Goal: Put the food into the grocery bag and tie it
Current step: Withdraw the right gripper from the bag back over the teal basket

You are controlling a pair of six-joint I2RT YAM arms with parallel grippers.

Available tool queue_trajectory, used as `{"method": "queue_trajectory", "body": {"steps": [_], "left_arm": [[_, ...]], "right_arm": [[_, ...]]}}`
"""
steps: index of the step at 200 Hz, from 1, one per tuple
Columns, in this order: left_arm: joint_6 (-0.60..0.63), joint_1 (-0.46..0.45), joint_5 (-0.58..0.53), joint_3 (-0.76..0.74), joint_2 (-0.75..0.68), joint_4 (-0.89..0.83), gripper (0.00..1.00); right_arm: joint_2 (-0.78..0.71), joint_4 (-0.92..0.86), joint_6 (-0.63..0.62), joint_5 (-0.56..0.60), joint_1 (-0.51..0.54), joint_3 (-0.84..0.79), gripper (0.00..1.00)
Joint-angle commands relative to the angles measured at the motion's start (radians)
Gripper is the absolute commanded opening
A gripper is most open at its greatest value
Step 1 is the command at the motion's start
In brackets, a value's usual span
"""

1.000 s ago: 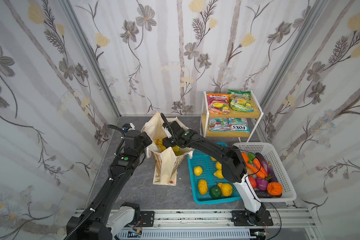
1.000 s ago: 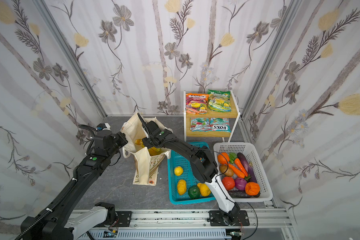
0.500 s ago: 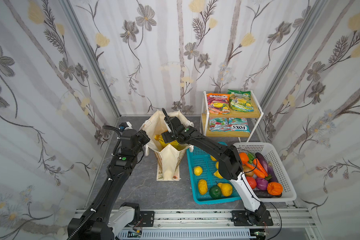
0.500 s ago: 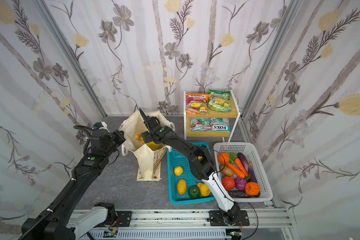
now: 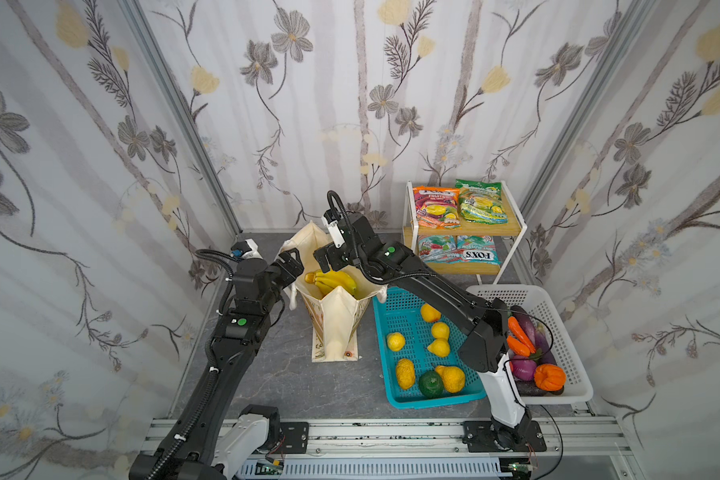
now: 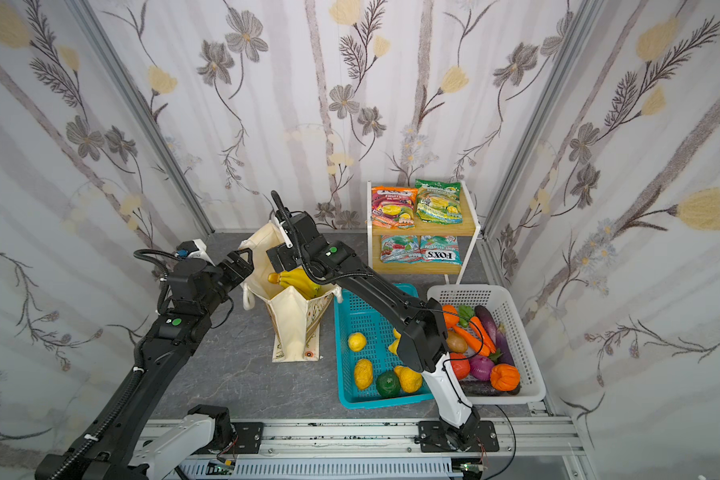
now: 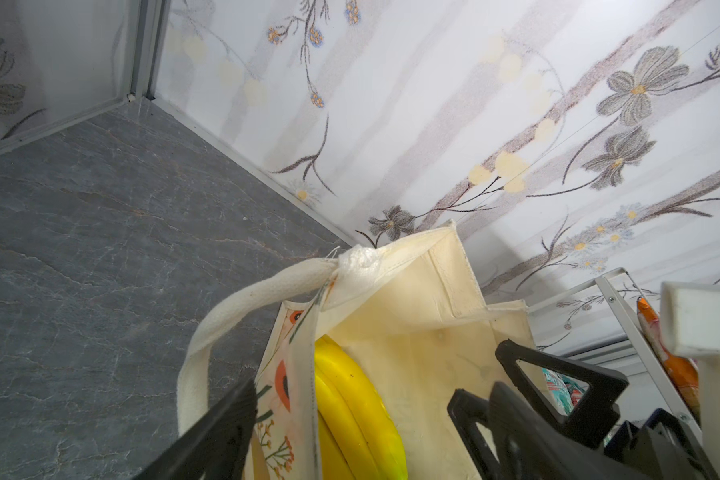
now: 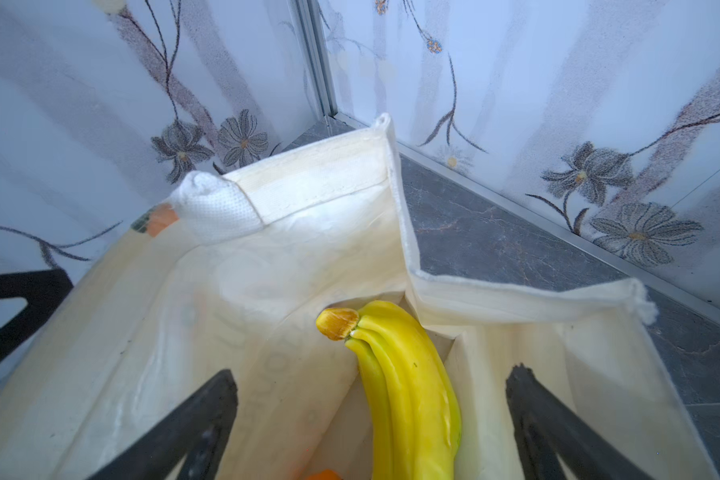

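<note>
The bag [image 5: 338,320] stands upright on the table [image 5: 275,374], its mouth gaping, with the bananas [image 5: 332,281] inside. The right fingers [image 8: 200,415] are spread above the bananas, clear of both walls. The left fingers [image 7: 225,432] are spread, straddling the bag's left rim. The basket [image 5: 406,316] sits just beside the bag's right edge; open table lies in front.

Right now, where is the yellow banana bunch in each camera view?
In a top view: yellow banana bunch left of centre, inside the open cream canvas tote bag.
In a top view: same spot, bunch in the bag mouth.
Left wrist: bunch behind the tote's flower-printed wall.
Right wrist: bunch inside the tote, brown stem end showing.
Shared landmark: the tote's cream rim.
</note>
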Motion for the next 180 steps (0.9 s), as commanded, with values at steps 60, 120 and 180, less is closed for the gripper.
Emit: {"method": "queue_trajectory", "body": {"steps": [60,120,180], "left_arm": [[0.124,0.003,0.3,0.138,-0.113,-0.205,1.0],[0.189,-0.14,0.279,0.033,-0.235,-0.371,1.0],[0.218,-0.222,0.329,-0.046,-0.348,-0.432,1.0]], "right_arm": [[-0.303,-0.05,-0.017,0.052,0.017,-0.128,1.0],[-0.783,0.143,0.029,0.072,0.01,-0.778,1.0],[-1.072,0.211,0.19,0.012,-0.023,-1.298,1.0]]}}
